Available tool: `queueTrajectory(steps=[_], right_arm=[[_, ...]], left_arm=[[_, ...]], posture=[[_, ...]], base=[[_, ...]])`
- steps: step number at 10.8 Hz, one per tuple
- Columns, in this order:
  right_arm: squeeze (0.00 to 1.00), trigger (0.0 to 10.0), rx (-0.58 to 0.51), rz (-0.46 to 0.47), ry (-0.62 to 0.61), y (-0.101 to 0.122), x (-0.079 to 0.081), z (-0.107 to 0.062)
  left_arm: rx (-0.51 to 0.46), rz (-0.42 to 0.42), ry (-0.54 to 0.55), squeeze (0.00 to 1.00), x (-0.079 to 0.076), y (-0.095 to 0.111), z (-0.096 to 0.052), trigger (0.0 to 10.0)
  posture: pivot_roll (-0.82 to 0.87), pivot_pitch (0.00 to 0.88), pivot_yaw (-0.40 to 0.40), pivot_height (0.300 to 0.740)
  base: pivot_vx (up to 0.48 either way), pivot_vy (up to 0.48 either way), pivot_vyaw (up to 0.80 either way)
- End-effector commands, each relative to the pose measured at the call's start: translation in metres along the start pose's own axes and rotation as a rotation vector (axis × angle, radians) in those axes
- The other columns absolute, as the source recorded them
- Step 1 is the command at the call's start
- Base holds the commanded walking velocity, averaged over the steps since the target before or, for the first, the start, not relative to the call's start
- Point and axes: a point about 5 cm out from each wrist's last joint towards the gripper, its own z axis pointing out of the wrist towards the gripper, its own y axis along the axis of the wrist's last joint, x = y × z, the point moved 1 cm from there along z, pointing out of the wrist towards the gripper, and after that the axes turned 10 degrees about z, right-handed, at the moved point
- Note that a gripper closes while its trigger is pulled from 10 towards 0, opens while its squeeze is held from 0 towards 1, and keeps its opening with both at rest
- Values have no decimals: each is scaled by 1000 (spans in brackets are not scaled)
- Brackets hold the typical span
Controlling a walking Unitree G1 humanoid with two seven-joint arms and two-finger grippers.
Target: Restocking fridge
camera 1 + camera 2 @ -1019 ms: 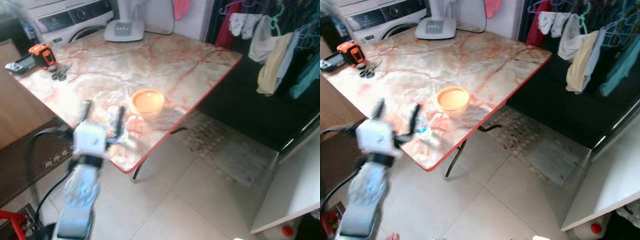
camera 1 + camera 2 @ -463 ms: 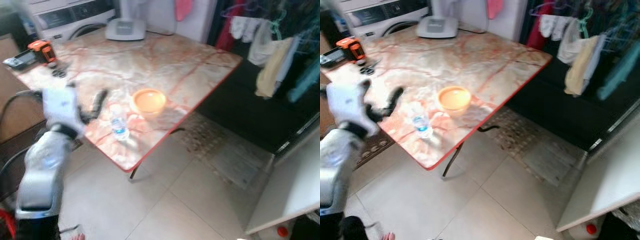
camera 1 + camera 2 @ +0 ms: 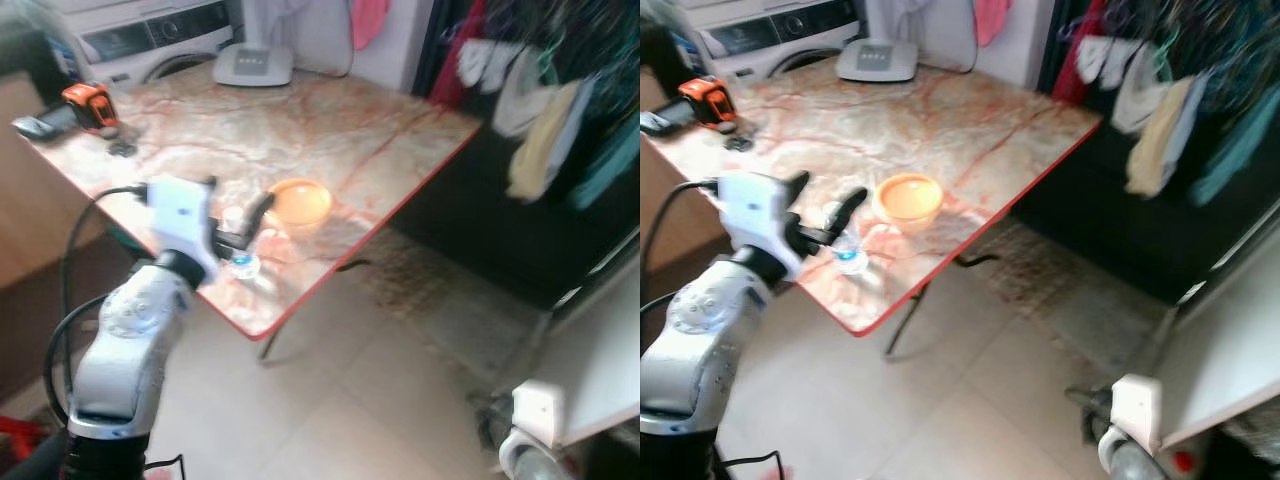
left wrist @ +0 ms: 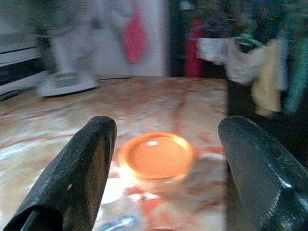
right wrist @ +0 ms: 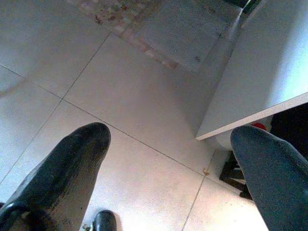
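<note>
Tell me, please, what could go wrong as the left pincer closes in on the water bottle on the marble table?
The small water bottle stands close to the table's red edge; a bump from the open left pincer could tip it onto the floor. The orange bowl sits just beyond the bottle, so overreaching might shove it. The views are blurred, so aim may be off.

Head stereo pair looked down, table at eleven o'clock; left wrist faced it closely; right wrist faced floor.
</note>
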Motion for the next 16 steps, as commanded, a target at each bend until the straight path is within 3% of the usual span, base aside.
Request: queueTrajectory(steps=[1, 2, 3, 5, 6, 7, 8, 9, 10, 11, 12, 14, 15, 16], right_arm=[[0, 10000, -12, -15, -17, 9, -10, 1], [0, 10000, 44, -87, -17, -1, -11, -1], [0, 10000, 161, -234, 24, -25, -8, -5], [0, 10000, 207, -237, 47, -39, -5, -9], [0, 10000, 246, -242, 63, -49, 4, -11], [0, 10000, 252, -219, 69, -51, 11, -11], [0, 10000, 249, -220, 97, -50, 22, -9], [0, 10000, 249, -210, 103, -50, 23, -10], [0, 10000, 252, -204, 101, -52, 23, -10], [0, 10000, 261, -209, 99, -55, 22, -11], [0, 10000, 283, -218, 94, -61, 20, -13], [0, 10000, 298, -209, 89, -67, 17, -16], [0, 10000, 296, -192, 89, -68, 18, -16], [0, 10000, 297, -186, 90, -69, 19, -17]], left_arm=[[-17, -11, -36, 0, -6, 6, 1, 10000], [-24, -53, -48, 0, -8, 10, 3, 10000], [7, -76, -99, 0, -13, 13, 1, 10000], [82, -39, -99, 0, -7, 22, 3, 10000], [235, 68, -161, 0, 1, 33, 4, 10000], [309, 56, -134, 0, 8, 31, 6, 10000], [367, 51, -89, 0, 22, 27, 13, 10000], [376, 2, 46, 0, 43, 23, 23, 10000], [411, -93, 165, 0, 54, 16, 24, 10000], [433, -120, 253, 0, 61, 12, 21, 10000], [470, -152, 250, 0, 57, 7, 20, 10000], [491, -100, 124, 0, 44, 8, 23, 10000], [469, 7, 106, 0, 42, 12, 23, 10000], [431, 31, 133, 0, 43, 16, 24, 10000]], posture=[[130, 29, -37, 740], [149, 31, -48, 740], [151, 30, -67, 740], [213, 27, -81, 740], [228, 11, -72, 740], [219, 6, -68, 740], [210, 0, -65, 740], [186, 0, -54, 740], [173, 0, -48, 740], [167, 0, -47, 740], [160, 0, -42, 740], [149, 8, -24, 740], [139, 29, -9, 740], [132, 38, -4, 740]], base=[[0, 0, 0], [0, 0, 0], [0, 0, 0], [0, 0, 0], [0, 0, 0], [0, 0, 0], [0, 0, 0], [0, 0, 0], [0, 0, 0], [0, 0, 0], [0, 0, 0], [0, 0, 0], [0, 0, 0], [0, 0, 0]])
